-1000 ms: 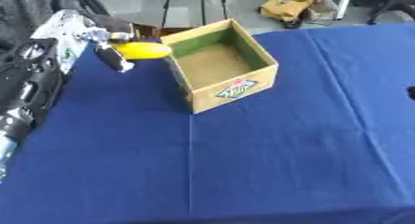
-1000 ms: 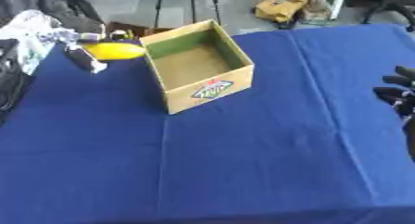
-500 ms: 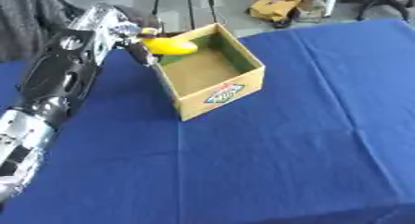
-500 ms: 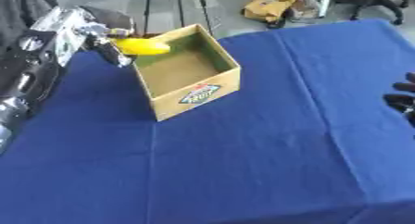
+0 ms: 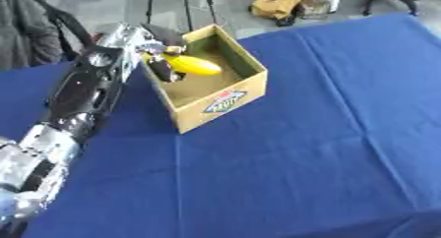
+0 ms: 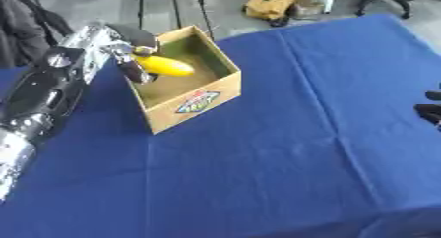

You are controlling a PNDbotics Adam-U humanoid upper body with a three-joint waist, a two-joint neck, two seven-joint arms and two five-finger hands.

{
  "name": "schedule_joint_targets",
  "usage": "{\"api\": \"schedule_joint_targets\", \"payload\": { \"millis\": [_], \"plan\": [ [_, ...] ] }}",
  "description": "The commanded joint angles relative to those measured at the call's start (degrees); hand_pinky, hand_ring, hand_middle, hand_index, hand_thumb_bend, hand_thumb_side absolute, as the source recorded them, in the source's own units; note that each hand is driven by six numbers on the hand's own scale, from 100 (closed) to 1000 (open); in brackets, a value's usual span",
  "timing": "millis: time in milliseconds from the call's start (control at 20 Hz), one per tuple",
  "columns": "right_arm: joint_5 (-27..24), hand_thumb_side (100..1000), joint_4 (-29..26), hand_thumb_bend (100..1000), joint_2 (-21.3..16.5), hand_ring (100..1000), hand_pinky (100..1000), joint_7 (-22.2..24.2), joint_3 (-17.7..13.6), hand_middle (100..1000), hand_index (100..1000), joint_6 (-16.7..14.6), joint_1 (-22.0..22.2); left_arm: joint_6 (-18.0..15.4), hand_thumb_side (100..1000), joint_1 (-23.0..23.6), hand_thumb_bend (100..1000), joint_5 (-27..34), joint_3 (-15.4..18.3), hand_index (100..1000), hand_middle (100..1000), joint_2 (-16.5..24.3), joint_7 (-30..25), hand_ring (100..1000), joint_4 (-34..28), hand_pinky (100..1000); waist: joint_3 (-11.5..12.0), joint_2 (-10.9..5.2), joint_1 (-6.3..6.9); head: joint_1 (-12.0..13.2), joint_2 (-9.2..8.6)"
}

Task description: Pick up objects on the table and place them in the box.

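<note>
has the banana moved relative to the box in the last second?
Yes. The banana, held in the left hand, has gone from outside the box's left wall to over its opening.

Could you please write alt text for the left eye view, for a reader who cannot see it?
The robot's left hand holds a yellow banana over the open wooden box, which stands on a table covered in blue cloth. The arm reaches in from the lower left.
</note>
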Motion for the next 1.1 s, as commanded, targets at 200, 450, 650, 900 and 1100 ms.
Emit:
{"api": "schedule_joint_targets", "payload": {
  "millis": [200, 450, 650, 900, 1100],
  "plan": [
    [-0.2, 911, -1.3, 100, -0.5, 671, 816, 0.1, -0.1, 675, 802, 0.0, -1.1, -0.3, 289, -0.6, 142, -2.9, 0.6, 533, 444, 0.4, 2.3, 469, -0.1, 642, -0.6, -0.46, 0.12, 0.4, -0.60],
    [-0.2, 911, -1.3, 100, -0.5, 671, 816, 0.1, -0.1, 675, 802, 0.0, -1.1, -1.5, 336, 0.4, 266, -3.7, 0.4, 615, 525, -0.4, 1.0, 551, 1.5, 685, -0.9, -0.24, 0.31, 0.2, -0.57],
    [-0.2, 911, -1.3, 100, -0.5, 671, 815, 0.0, -0.2, 674, 801, 0.0, -1.1, -3.7, 528, 1.1, 675, -2.2, 0.5, 768, 722, -1.0, -2.7, 745, 3.1, 786, -0.9, -0.17, 0.22, 0.2, -0.53],
    [-0.2, 911, -1.3, 100, -0.5, 670, 815, 0.0, -0.2, 675, 801, 0.0, -1.1, -5.8, 696, 1.5, 998, 0.4, 0.6, 829, 808, -0.8, -5.3, 829, 2.7, 849, -0.7, -0.35, 0.05, -0.1, -0.44],
    [-0.2, 910, -1.3, 100, -0.5, 670, 815, 0.0, -0.2, 674, 801, -0.1, -0.9, -5.8, 768, 1.7, 1000, 3.5, 1.3, 829, 812, -0.1, -3.6, 834, 0.4, 855, -0.3, -0.57, -0.27, -0.3, -0.33]
  ]
}}
